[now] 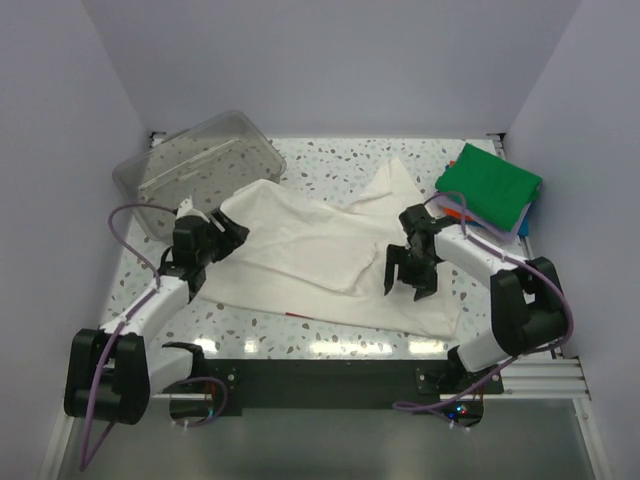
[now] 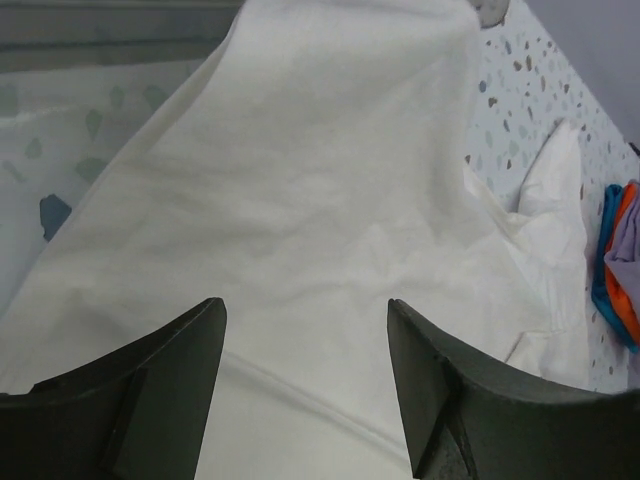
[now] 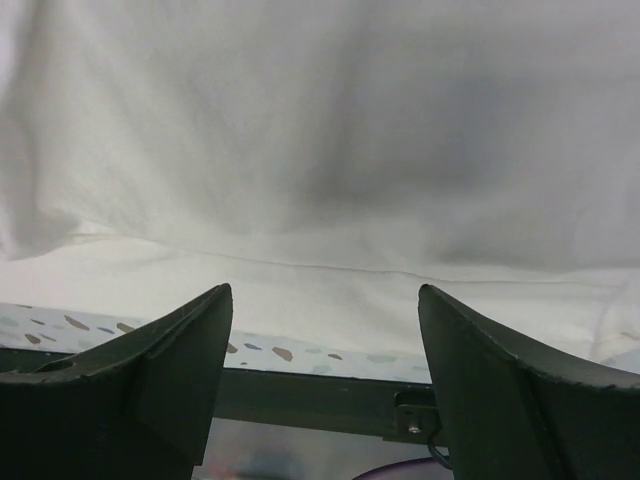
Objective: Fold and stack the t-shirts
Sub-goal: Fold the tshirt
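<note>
Room to move is tight at the edges. Pale walls box in the worktop (image 1: 330, 158) on the left, back and right, and the near side ends at a black strip with a metal rail. A clear plastic tub (image 1: 200, 170) fills the back left corner. The back right corner is taken by the stack of folded shirts (image 1: 488, 185), green on top with orange, lavender and blue edges peeking out underneath, close to the right wall. The open patches are the back middle and the near left strip.

The surface is white with dark speckles and a bit glossy along the near edge.

The cream-white t-shirt (image 1: 330, 265) lies spread out and rumpled across the middle. One point reaches toward the back, and the near hem runs close to the front edge. Its left end sits just beside the tub.

The left gripper (image 1: 225, 233) is over that left end with its jaws wide apart. In its wrist view the cloth (image 2: 320, 200) runs between and beyond the fingers (image 2: 170, 380), and nothing is pinched.

The right gripper (image 1: 410, 280) is over the right part of the shirt, also spread wide and holding nothing. Its wrist view is mostly cloth (image 3: 320, 150), then the hem, then a thin band of speckled worktop. Can't tell if either gripper actually touches the fabric.
</note>
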### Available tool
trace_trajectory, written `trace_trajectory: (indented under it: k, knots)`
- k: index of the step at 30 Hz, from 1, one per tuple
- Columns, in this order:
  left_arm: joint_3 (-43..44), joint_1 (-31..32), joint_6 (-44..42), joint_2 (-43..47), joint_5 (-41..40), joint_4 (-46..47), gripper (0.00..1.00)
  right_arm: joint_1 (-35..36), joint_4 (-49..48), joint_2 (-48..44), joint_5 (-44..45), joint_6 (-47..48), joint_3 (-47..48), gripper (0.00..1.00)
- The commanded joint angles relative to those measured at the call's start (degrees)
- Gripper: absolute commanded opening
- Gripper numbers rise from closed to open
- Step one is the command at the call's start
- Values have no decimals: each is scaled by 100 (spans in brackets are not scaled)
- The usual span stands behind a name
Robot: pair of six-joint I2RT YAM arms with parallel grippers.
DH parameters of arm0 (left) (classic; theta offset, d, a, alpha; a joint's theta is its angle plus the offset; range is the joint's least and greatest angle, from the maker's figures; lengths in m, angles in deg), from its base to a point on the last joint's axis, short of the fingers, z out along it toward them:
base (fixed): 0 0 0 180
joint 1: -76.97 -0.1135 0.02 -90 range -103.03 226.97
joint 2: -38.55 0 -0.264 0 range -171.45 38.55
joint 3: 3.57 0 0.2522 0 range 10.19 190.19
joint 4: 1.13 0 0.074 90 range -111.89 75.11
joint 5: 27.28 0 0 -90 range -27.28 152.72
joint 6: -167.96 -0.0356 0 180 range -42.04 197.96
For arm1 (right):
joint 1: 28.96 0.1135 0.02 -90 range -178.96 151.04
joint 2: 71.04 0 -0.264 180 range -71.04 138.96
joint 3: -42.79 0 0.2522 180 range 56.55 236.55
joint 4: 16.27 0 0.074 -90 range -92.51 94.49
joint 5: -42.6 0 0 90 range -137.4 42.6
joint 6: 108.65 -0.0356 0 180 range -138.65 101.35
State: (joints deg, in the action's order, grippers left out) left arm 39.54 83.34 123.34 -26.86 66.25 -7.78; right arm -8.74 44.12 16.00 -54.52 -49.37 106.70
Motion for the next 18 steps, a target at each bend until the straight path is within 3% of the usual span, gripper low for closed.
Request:
trace_trajectory:
  k: [1, 5, 12, 18]
  knots:
    - [-446, 48, -197, 159, -2, 176, 70, -1, 653, -179, 491, 277, 696, 79]
    - [-517, 66, -477, 186, 112, 325, 70, -1, 576, -127, 352, 356, 1084, 79]
    - [-728, 347, -548, -164, 25, 966, 69, -10, -461, 638, -466, 180, 751, 79]
    - [-1106, 602, -487, -420, -150, 1240, 69, -10, -814, 1112, -283, 329, 478, 78]
